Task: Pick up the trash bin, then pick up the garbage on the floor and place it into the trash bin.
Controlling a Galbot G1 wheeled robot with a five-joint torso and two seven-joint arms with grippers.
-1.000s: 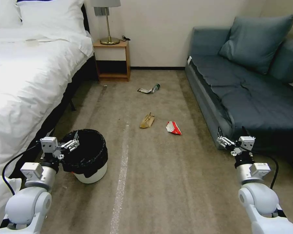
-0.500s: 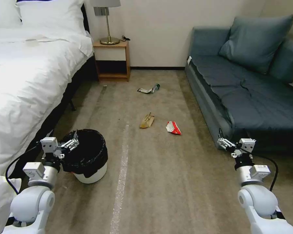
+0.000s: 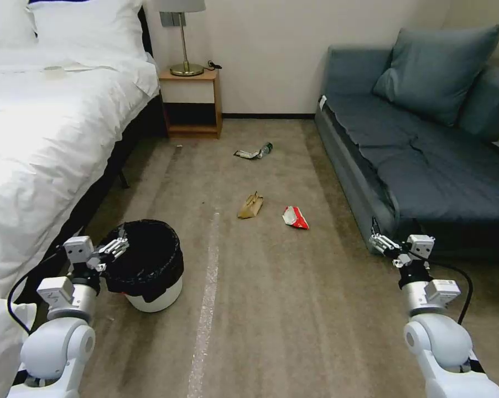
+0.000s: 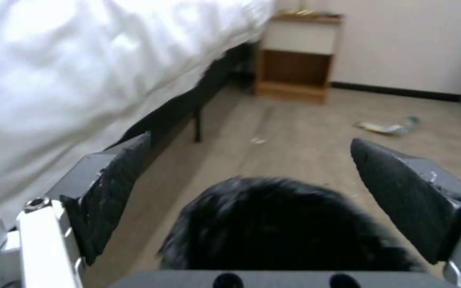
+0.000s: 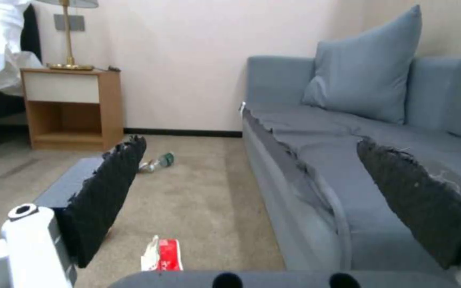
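1. My left gripper [image 3: 118, 245] sits right at the near-left edge of the trash bin [image 3: 150, 296]. Its fingers [image 4: 110, 188] are spread wide. The black bag on the rim shows between them, and they hold nothing.
2. The trash bin stands on the floor [image 3: 294, 309], close beside the bed [image 3: 45, 143]. It is white with a black bag folded over the top.
3. My right gripper [image 3: 378, 241] hangs low by the front of the blue sofa [image 3: 426, 160]. Its fingers [image 5: 105, 192] are wide apart too, with nothing in them.
4. The garbage lies on the carpet, well apart from the bin. The brown paper bag [image 3: 250, 205] and the red-and-white wrapper [image 3: 295, 217] are near each other in the middle.
5. Farther off, near the nightstand [image 3: 191, 102], lie the small bottle [image 3: 265, 148] and a flat wrapper [image 3: 246, 155], just beside each other.
6. A pale strip of tape [image 3: 205, 315] runs along the floor next to the bin.
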